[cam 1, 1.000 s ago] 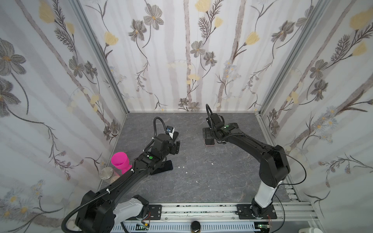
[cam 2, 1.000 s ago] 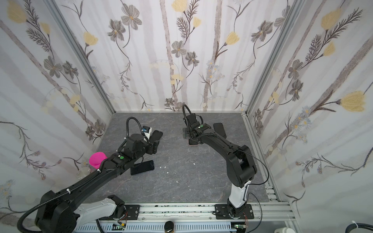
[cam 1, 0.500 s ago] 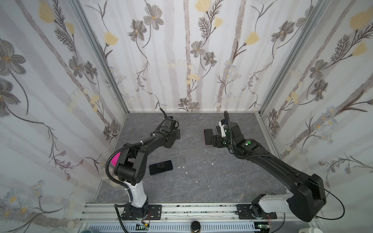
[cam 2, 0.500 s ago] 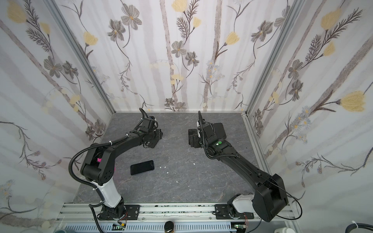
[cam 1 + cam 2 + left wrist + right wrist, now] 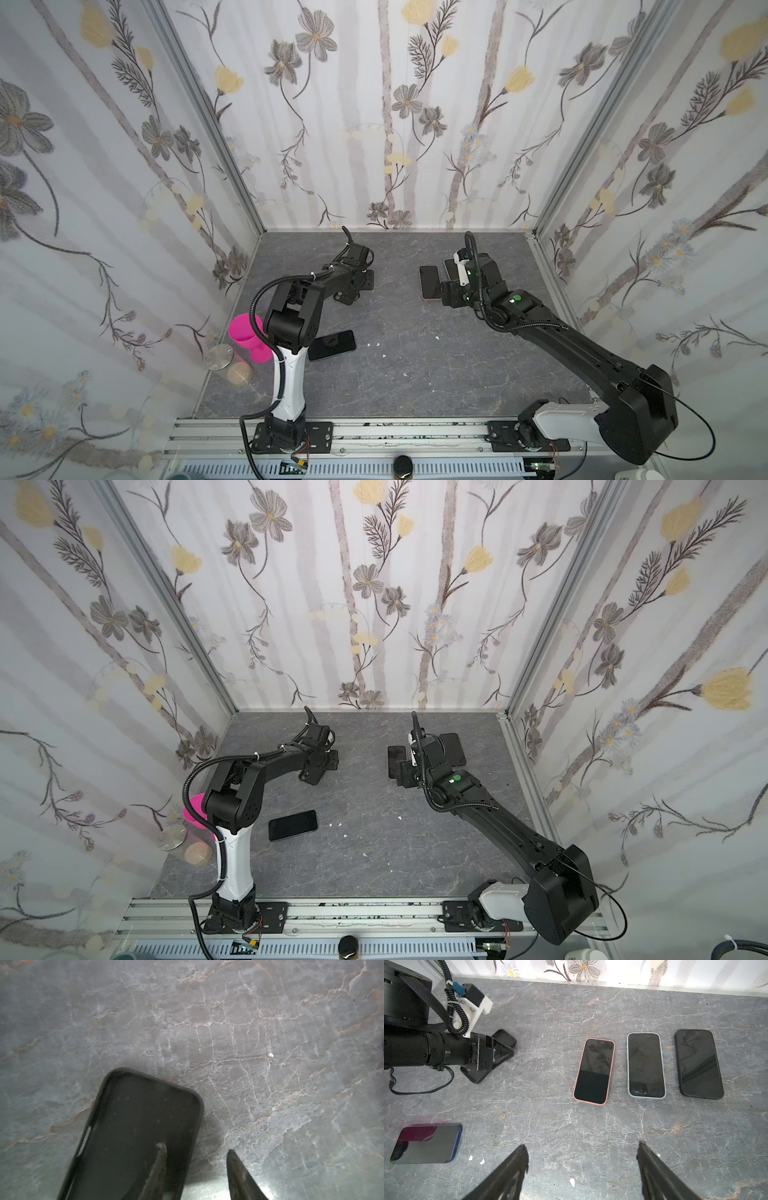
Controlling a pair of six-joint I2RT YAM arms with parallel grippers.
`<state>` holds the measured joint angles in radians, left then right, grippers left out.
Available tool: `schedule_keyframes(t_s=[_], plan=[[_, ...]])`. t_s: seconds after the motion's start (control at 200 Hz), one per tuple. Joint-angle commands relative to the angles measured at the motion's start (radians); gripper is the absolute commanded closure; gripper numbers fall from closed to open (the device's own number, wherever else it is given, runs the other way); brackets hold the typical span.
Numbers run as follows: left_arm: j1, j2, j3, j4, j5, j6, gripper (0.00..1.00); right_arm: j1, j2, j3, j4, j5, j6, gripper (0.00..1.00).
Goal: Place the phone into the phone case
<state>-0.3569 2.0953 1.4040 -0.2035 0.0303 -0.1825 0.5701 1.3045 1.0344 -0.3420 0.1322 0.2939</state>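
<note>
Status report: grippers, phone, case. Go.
Left gripper open, straddling phone case wall. Right gripper open, empty. Phone flat, uncased, untouched. Nothing lying between phone and case.

The right tool point(image 5: 582, 1145) hangs with jaws wide apart over the grey worktop point(image 5: 550, 1115). Ahead lie a pink-cased phone point(image 5: 593, 1071), a pale-cased phone point(image 5: 645, 1065) and a black-cased phone point(image 5: 698, 1064), side by side. The left tool point(image 5: 506, 1051) sits over a black phone case point(image 5: 475, 1076). A blue-edged phone point(image 5: 425, 1142) lies apart.
</note>
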Motion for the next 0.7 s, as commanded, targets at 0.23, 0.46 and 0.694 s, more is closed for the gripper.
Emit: schedule_keyframes(t_s=[0.23, 0.46, 0.694], plan=[[-0.027, -0.045, -0.097, 0.056, 0.122, 0.086, 0.70, 0.000, 0.015, 0.021, 0.004, -0.012, -0.011, 0.21], [-0.104, -0.134, -0.229, 0.088, 0.206, 0.146, 0.72, -0.001, -0.002, 0.019, -0.002, 0.003, -0.024, 0.21], [-0.235, -0.210, -0.337, 0.088, 0.319, 0.183, 0.71, -0.004, -0.026, 0.012, -0.006, 0.021, -0.039, 0.21]])
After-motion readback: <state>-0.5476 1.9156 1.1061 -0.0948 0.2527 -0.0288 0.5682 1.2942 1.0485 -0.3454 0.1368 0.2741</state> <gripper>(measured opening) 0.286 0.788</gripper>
